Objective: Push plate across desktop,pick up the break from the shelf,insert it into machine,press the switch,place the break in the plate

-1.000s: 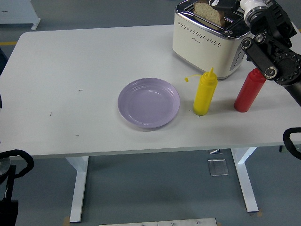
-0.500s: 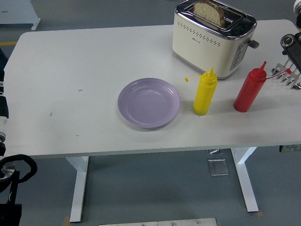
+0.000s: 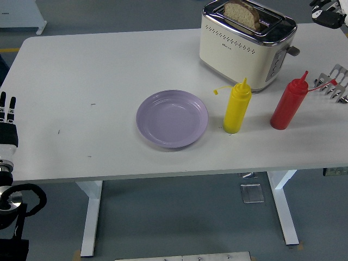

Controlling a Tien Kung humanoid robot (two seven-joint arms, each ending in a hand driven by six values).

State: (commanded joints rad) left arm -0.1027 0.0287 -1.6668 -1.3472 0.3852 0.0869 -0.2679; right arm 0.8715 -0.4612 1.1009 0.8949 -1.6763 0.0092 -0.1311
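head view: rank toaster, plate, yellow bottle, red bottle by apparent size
1. toaster
2. plate, covers about half as much of the picture as the toaster
3. yellow bottle and red bottle: look about equal, not ranking them

I have just one camera. It sits high up by my head and looks forward and down over the white worktop (image 3: 81,70). It is far enough back to see almost the whole top, plus its legs and the grey floor under it. The near edge runs across the low part of the picture. My left hand (image 3: 7,120) pokes in at the left edge, just off the worktop's near corner. My right hand (image 3: 328,14) peeks in at the top right corner, past the far edge. No second view shares anything with this one.
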